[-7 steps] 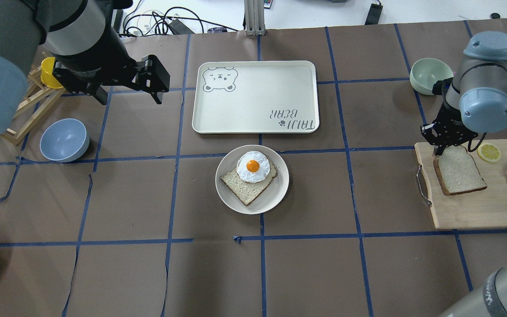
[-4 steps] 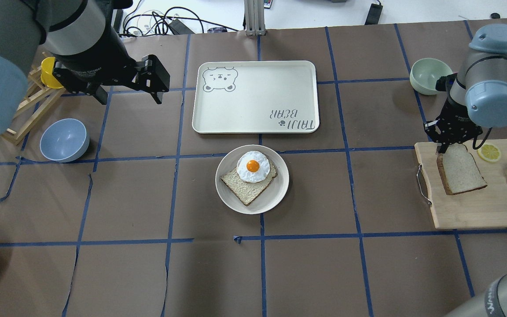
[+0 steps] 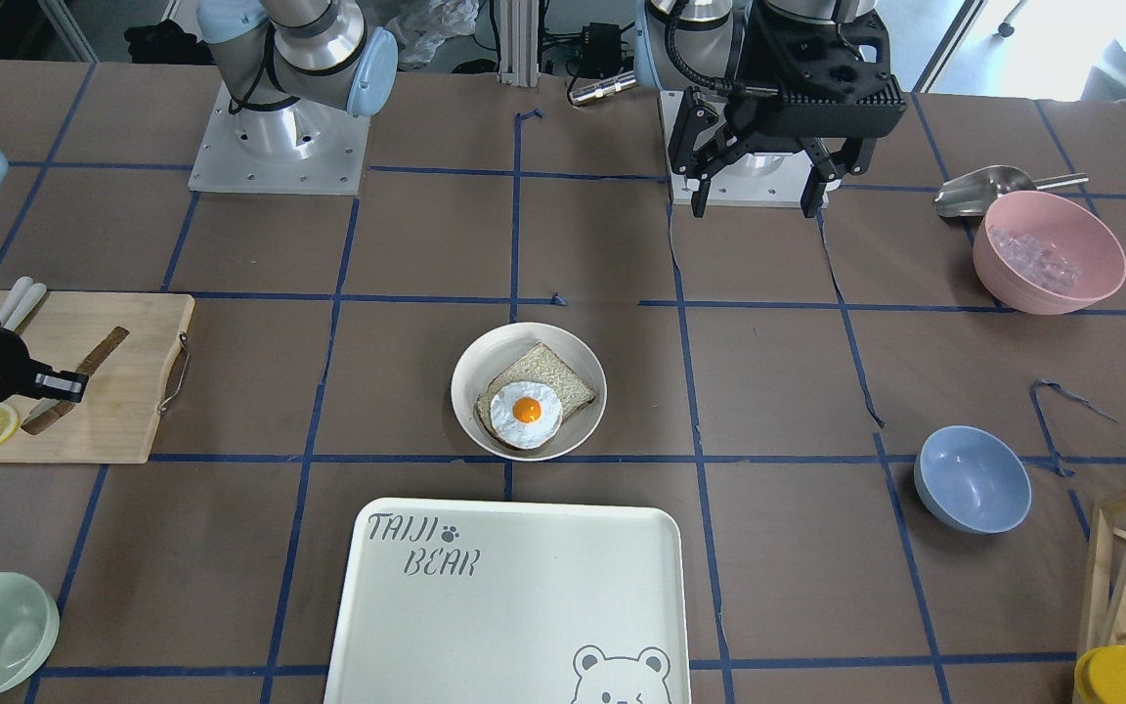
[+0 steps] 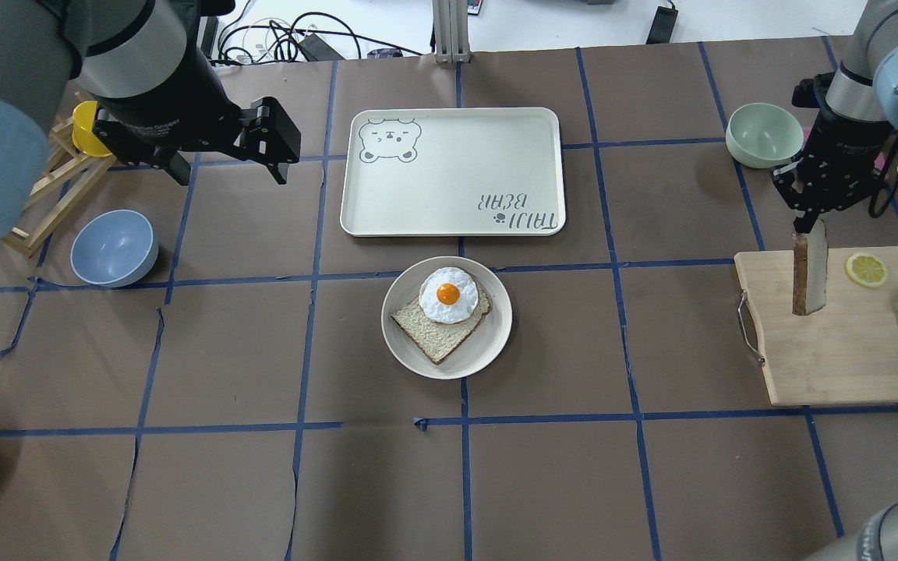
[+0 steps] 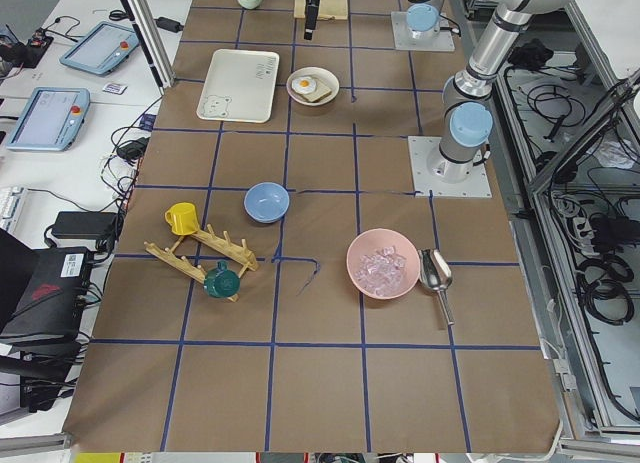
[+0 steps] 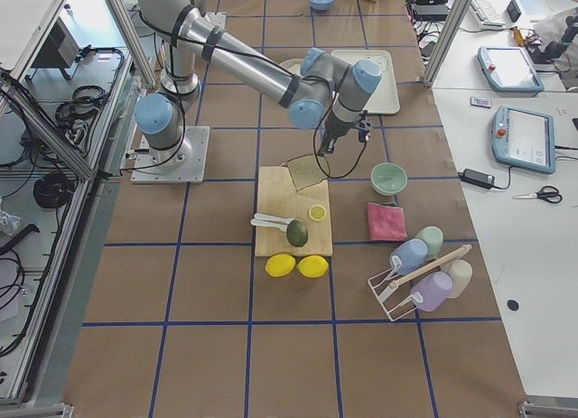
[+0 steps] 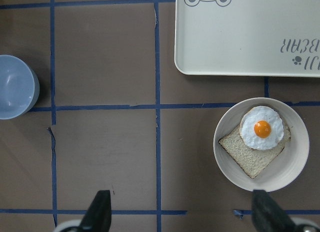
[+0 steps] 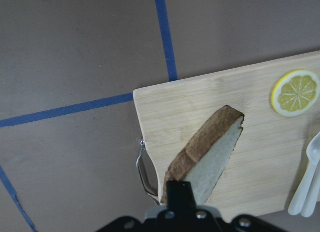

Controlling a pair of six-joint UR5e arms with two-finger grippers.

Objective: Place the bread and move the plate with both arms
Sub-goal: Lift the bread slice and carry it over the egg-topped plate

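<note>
My right gripper (image 4: 807, 222) is shut on the top edge of the plain bread slice (image 4: 809, 273). The slice hangs on edge above the wooden cutting board (image 4: 839, 358) at the table's right. The right wrist view shows the slice (image 8: 210, 157) under the fingers. The off-white plate (image 4: 489, 343) sits at the table's middle and holds another slice topped with a fried egg (image 4: 447, 294). My left gripper (image 4: 229, 170) is open and empty. It hovers high over the left half, far from the plate (image 7: 295, 162).
The bear-printed tray (image 4: 453, 171) lies just behind the plate. A pale green bowl (image 4: 763, 134) stands behind the board. A lemon slice (image 4: 866, 269) lies on the board. A blue bowl (image 4: 114, 248) and a wooden rack (image 4: 51, 187) are at the left.
My right gripper has risen and moved back, lifting the bread from lying tilted on the board to hanging on edge. The left arm has not moved.
</note>
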